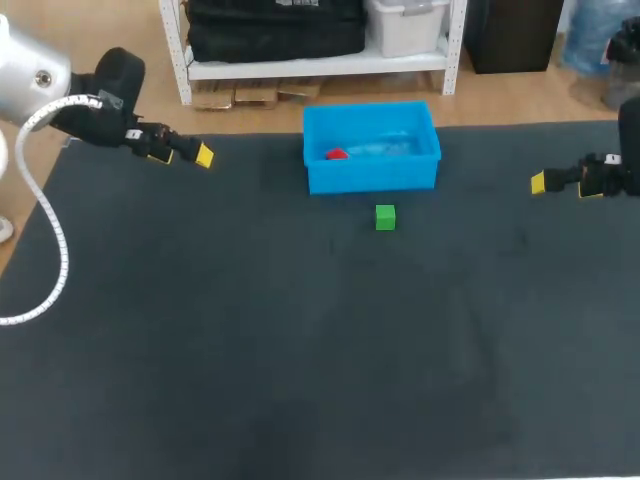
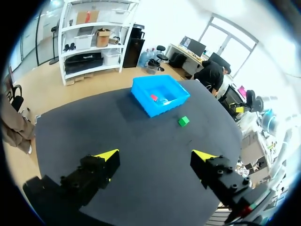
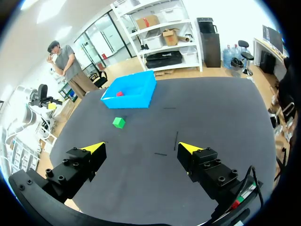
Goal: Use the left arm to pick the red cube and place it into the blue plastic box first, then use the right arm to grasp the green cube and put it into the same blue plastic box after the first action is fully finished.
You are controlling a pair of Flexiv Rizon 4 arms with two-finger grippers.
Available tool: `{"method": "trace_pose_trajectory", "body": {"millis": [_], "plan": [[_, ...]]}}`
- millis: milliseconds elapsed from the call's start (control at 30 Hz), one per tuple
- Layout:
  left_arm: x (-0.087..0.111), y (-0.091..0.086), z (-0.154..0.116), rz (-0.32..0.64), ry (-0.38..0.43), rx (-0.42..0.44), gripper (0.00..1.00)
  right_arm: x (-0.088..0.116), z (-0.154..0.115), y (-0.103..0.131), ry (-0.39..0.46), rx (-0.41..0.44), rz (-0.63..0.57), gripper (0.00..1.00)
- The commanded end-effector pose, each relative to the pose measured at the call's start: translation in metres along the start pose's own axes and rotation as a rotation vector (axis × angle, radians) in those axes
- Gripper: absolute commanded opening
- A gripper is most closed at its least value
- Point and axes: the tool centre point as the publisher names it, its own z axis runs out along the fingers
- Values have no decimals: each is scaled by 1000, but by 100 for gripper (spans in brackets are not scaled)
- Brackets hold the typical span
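The red cube (image 1: pixel 337 154) lies inside the blue plastic box (image 1: pixel 372 176) at the table's back middle, also seen as the red cube (image 2: pixel 154 97) in the box (image 2: pixel 151 107) and the red cube (image 3: pixel 119 93) in the box (image 3: pixel 136 100). The green cube (image 1: pixel 385 217) rests on the dark mat just in front of the box, far ahead of both grippers (image 2: pixel 184 121) (image 3: pixel 118 122). My left gripper (image 1: pixel 185 153) hovers open and empty at the back left. My right gripper (image 1: pixel 560 181) hovers open and empty at the right edge.
The dark mat (image 1: pixel 300 340) covers the table. Thin dark marks (image 3: pixel 176 140) lie on the mat ahead of the right gripper. A white cable (image 1: pixel 50 225) hangs from my left arm over the table's left edge.
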Motion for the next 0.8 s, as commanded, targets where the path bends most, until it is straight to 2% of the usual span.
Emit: {"method": "trace_pose_trajectory", "body": {"millis": [33, 500, 800], "plan": [[-2, 1, 5, 5, 7, 2, 100, 0, 0, 0, 1, 2, 0, 100], [-10, -7, 14, 16, 12, 11, 100, 0, 0, 0, 1, 2, 0, 100], [-9, -14, 19, 27, 23, 23, 100, 0, 0, 0, 1, 2, 0, 100]]}}
